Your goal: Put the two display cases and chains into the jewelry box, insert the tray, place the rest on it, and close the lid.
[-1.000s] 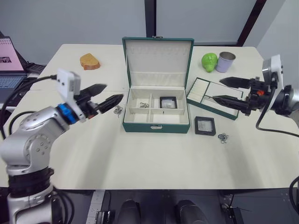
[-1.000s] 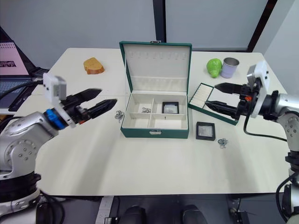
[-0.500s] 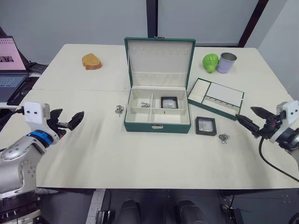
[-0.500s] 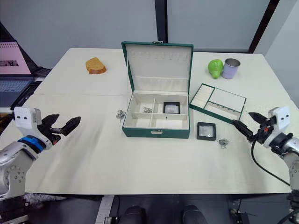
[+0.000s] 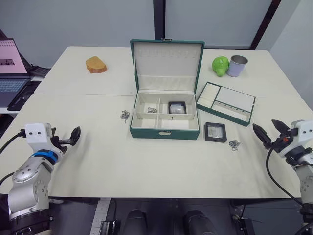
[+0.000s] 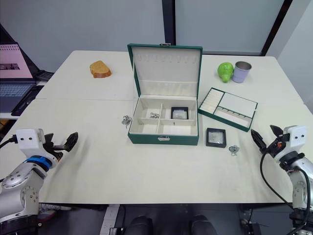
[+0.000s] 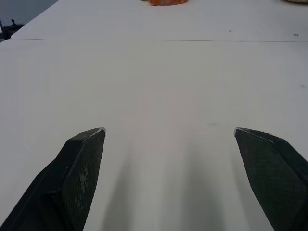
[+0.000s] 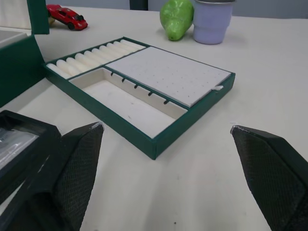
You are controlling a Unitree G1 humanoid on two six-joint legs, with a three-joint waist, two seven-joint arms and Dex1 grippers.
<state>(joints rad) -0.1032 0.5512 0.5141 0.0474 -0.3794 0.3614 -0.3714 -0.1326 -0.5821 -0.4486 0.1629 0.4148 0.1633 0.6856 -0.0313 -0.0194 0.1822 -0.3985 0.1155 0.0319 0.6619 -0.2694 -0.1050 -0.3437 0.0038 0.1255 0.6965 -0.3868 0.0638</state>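
Note:
The jewelry box [image 5: 164, 133] stands mid-table with its lid [image 5: 166, 61] upright. One display case [image 5: 176, 107] lies in its back right compartment and a chain [image 5: 152, 110] in the back left one. A second display case [image 5: 214, 131] lies on the table right of the box, with a chain [image 5: 234, 144] beside it. Another chain [image 5: 125, 115] lies left of the box. The tray [image 5: 234, 97] sits at the right, behind the loose case. My left gripper [image 5: 73, 135] is open and empty near the front left corner. My right gripper [image 5: 264, 125] is open and empty, right of the chain.
A brown bread-like lump [image 5: 95, 64] lies at the back left. A green pear [image 5: 219, 65] and a lilac cup [image 5: 236, 65] stand at the back right. A laptop [image 5: 10, 68] sits off the left edge. A red toy car [image 8: 67, 17] lies behind the box.
Both arms have drawn back from beside the box toward the table's near corners, still open. The cases, chains, tray and box have stayed put.

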